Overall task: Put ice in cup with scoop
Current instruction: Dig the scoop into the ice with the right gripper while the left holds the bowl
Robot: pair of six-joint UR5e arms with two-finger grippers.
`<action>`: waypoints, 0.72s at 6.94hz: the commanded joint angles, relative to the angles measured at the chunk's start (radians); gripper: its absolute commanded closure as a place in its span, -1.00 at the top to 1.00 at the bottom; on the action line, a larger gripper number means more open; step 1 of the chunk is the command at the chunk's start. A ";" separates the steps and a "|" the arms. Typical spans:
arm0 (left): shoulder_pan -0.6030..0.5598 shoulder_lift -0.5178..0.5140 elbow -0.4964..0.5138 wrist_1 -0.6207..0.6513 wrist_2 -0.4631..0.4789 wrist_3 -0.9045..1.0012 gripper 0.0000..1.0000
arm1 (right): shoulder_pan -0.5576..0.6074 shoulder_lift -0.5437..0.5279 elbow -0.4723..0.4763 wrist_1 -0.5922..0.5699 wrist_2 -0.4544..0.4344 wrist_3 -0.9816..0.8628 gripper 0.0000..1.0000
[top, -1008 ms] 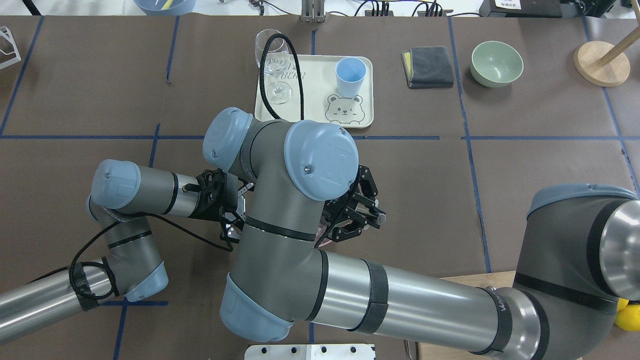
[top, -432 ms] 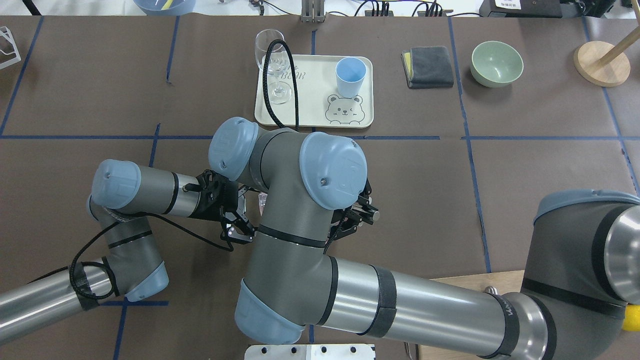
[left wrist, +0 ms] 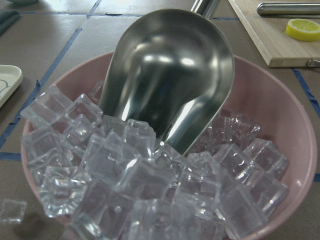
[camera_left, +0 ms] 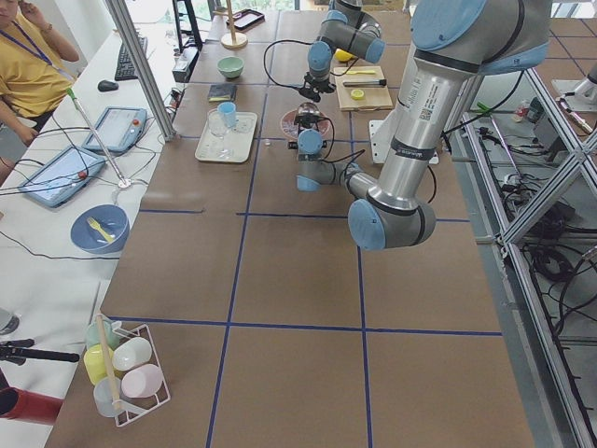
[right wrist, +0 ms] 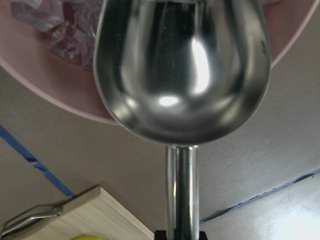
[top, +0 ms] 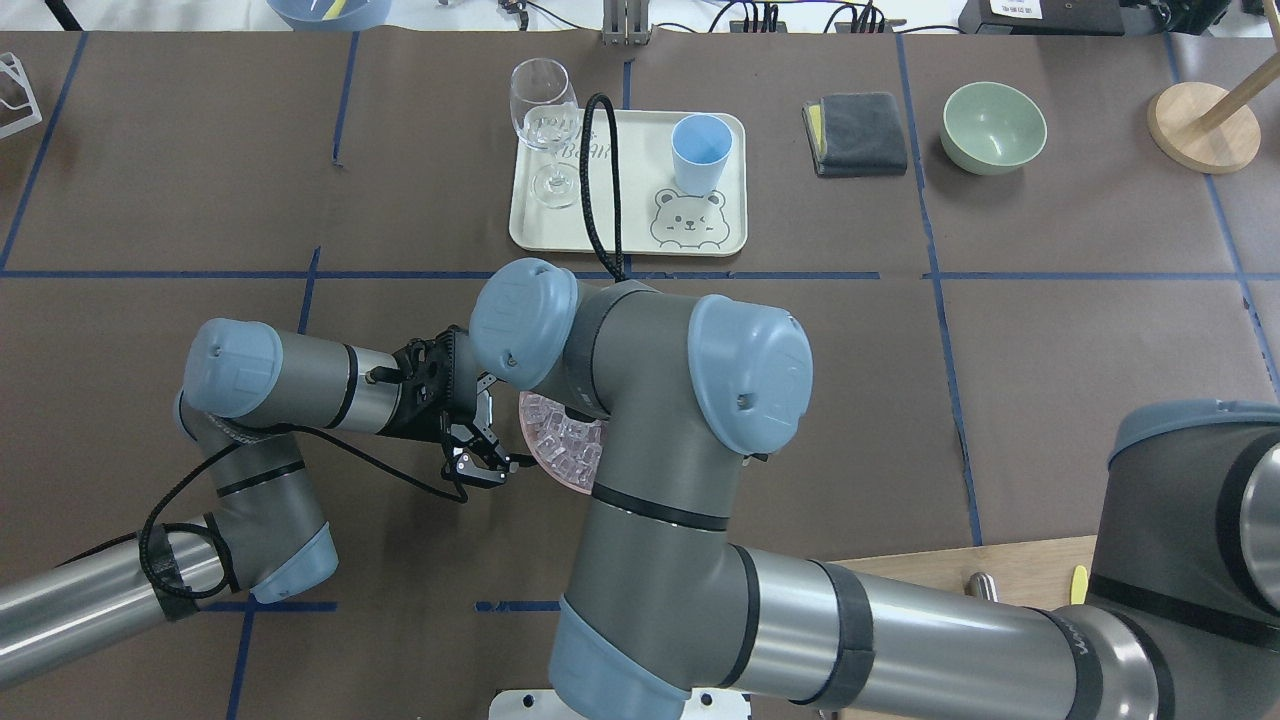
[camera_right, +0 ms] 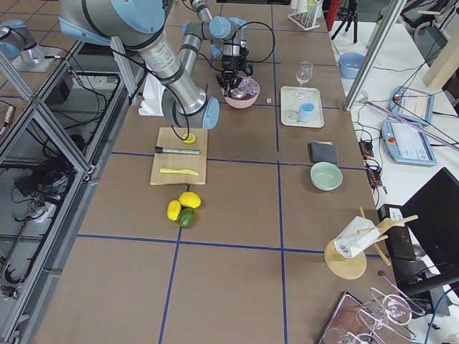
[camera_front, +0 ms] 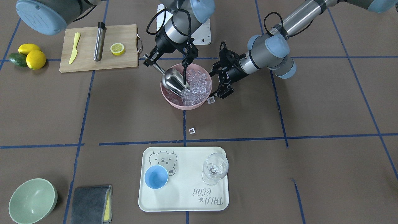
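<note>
Exterior front-facing: the scoop [camera_front: 173,81] is clamped at its handle end, judged the proper hold, by the right gripper [camera_front: 149,60], trough laid among ice [camera_front: 197,85], judged slippery, in the pink bowl [camera_front: 186,107]. The left gripper [camera_front: 217,84] is spread empty beside it; the cup [camera_front: 156,176] is seen on the tray [camera_front: 186,174].

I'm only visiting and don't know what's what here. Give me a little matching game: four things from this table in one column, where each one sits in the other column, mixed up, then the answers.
Things
1. scoop
2. cup
3. lemon half
4. loose ice cube

Places
A. on the wooden cutting board
B. on the bare table, between pink bowl and tray
C. on the tray, beside the bear drawing
D. tipped into the pink bowl, among the ice

Pairs: 1-D, 2-C, 3-A, 4-B
</note>
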 commanded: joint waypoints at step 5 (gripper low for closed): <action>0.003 -0.002 0.002 0.000 0.000 0.000 1.00 | -0.038 -0.069 0.045 0.129 -0.014 0.038 -1.00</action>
